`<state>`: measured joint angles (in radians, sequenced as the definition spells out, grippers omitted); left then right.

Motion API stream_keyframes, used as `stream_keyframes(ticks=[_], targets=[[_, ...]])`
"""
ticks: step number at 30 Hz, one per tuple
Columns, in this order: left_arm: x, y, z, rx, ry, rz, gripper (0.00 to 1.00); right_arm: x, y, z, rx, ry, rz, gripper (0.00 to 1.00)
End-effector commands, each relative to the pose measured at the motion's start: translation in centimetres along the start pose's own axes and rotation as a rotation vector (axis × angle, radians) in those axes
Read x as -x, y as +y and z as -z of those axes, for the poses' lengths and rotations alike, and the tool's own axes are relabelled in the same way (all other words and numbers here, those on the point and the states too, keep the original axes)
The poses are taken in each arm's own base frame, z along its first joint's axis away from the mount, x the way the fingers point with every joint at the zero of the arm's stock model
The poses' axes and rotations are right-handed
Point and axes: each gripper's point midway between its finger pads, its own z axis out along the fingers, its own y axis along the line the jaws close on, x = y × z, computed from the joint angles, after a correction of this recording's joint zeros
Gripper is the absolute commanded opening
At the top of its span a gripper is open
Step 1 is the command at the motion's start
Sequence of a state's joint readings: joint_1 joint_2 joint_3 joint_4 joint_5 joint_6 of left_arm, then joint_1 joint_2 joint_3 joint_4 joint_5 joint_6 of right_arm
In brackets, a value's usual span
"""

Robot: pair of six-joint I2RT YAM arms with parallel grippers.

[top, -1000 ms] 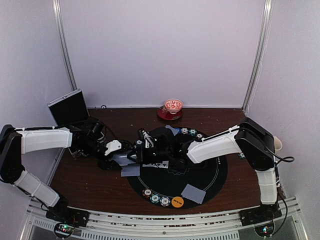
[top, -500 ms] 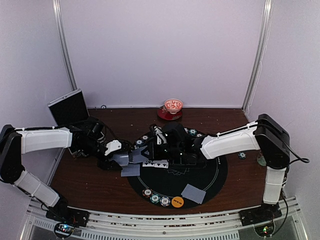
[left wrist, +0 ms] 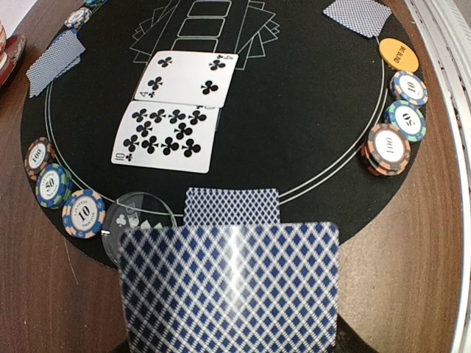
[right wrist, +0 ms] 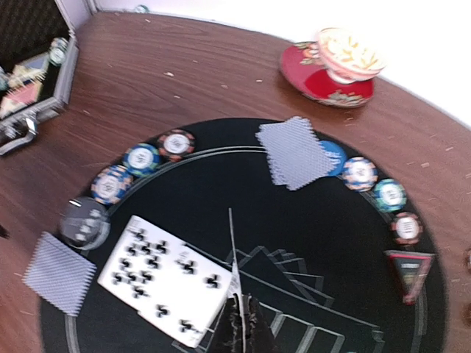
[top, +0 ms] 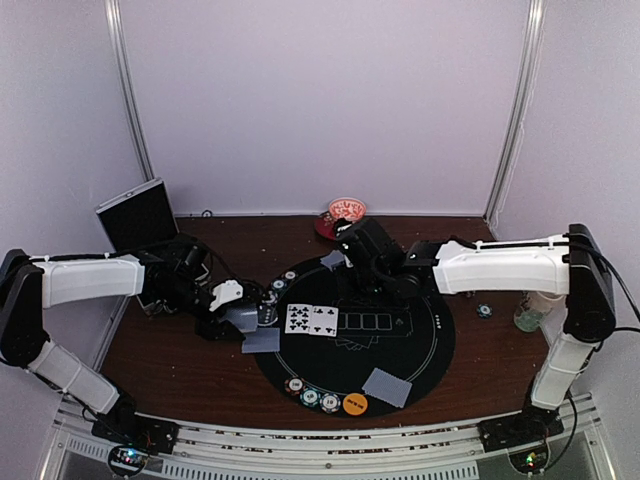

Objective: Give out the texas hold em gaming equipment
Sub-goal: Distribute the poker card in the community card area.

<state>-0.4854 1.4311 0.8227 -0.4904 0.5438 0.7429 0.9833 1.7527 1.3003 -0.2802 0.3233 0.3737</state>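
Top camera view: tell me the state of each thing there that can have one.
Left end effector, shut on stack of blue-backed playing cards.
Right end effector, shut on thin playing card seen edge-on.
Ten of clubs card, face up on round black mat.
Four of clubs card, face up.
Silver metal case, lid open.
Red-and-white ceramic bowl, upright on red saucer.
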Motion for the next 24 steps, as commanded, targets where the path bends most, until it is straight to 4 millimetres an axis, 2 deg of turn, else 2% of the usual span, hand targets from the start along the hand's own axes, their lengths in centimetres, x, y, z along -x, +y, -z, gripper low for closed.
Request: stream_keyframes(ticks=[1,6,14,18,24], targets=[[0.7,0.0,0.0,-0.008,-0.030,-0.021,0.58,-1.2,-2.8,0.8,-0.275,0.061,0.292,0.00],[0.7,0.0,0.0,-0.008,-0.031,-0.020,0.58,-1.8,-2.8,0.6,-0.401,0.071,0.479,0.00],[0.7,0.0,0.1,-0.007,-0.034,-0.022,0.58,-4.1,-3.3,-1.3,-0.506,0.118,0.725,0.00],[0.7,0.0,0.1,-0.007,-0.032,-0.022,0.58,-5.1,-3.0,-2.5,-0.479,0.122,0.802,0.00],[0.8,-0.1,0.2,-0.005,-0.035,-0.024,0.58,-6.5,-2.3,-3.8,-0.340,0.115,0.835,0.00]])
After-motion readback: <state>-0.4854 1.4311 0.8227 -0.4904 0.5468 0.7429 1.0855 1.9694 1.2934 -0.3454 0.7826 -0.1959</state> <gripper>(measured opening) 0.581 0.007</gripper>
